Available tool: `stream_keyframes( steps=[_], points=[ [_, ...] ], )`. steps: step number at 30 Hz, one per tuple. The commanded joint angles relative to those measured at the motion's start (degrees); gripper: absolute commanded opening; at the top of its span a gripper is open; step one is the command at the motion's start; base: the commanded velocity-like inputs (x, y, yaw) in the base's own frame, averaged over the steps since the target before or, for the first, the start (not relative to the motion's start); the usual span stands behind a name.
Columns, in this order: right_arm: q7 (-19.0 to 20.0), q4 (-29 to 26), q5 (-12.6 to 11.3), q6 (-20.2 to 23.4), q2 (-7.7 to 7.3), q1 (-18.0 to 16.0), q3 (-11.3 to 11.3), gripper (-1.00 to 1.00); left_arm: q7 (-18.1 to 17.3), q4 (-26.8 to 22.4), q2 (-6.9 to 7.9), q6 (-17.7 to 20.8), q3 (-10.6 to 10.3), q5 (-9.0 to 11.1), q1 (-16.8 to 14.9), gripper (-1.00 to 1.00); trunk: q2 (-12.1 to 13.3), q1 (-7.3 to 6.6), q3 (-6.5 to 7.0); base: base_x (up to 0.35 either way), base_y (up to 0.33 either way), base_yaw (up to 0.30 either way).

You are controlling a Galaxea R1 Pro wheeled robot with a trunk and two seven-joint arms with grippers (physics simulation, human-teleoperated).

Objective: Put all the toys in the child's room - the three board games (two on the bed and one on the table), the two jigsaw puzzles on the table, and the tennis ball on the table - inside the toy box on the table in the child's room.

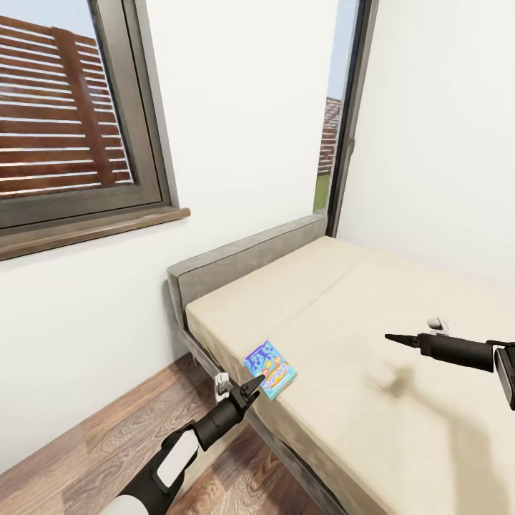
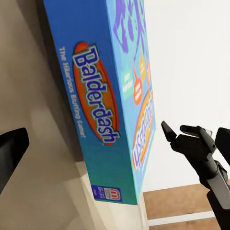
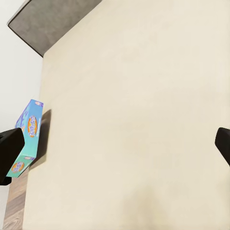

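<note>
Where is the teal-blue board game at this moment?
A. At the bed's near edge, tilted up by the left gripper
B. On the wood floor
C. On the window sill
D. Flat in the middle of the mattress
A: the teal-blue board game stands tilted at the bed's edge, by the left gripper.

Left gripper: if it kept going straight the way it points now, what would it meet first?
Most likely the teal-blue "Balderdash" board game box, tilted up at the beige mattress edge. The left gripper is open and its tips look almost at the box, though depth is unclear.
</note>
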Motion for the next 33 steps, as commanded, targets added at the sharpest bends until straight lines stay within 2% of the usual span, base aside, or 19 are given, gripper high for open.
stream_keyframes(
  steps=[1, 6, 7, 33],
  points=[
    [0.5, -0.1, 0.6, 0.5, 0.04, -0.1, -0.2, 1.0, 0.0, 0.0, -0.73, 0.5, -0.2, 0.9, -0.1, 1.0, 0.0, -0.01, -0.04, 0.0, 0.0, 0.0],
    [0.5, -0.1, 0.6, 0.5, 0.04, -0.1, -0.2, 1.0, 0.0, -0.9, -0.73, 0.5, -0.2, 0.9, 0.0, 1.0, 0.0, -0.01, -0.04, 0.0, 0.0, 0.0],
    [0.5, -0.1, 0.6, 0.5, 0.04, -0.1, -0.2, 1.0, 0.0, -1.3, -0.73, 0.5, -0.2, 0.9, 0.0, -1.0, 0.0, -0.01, -0.04, 0.0, 0.0, 0.0],
    [0.5, -0.1, 0.6, 0.5, 0.13, -0.1, -0.2, 1.0, 0.0, -2.8, -0.73, 0.7, -0.3, 0.9, 0.5, -1.0, 0.0, -0.01, -0.04, 0.0, 0.0, 0.0]
  ],
)
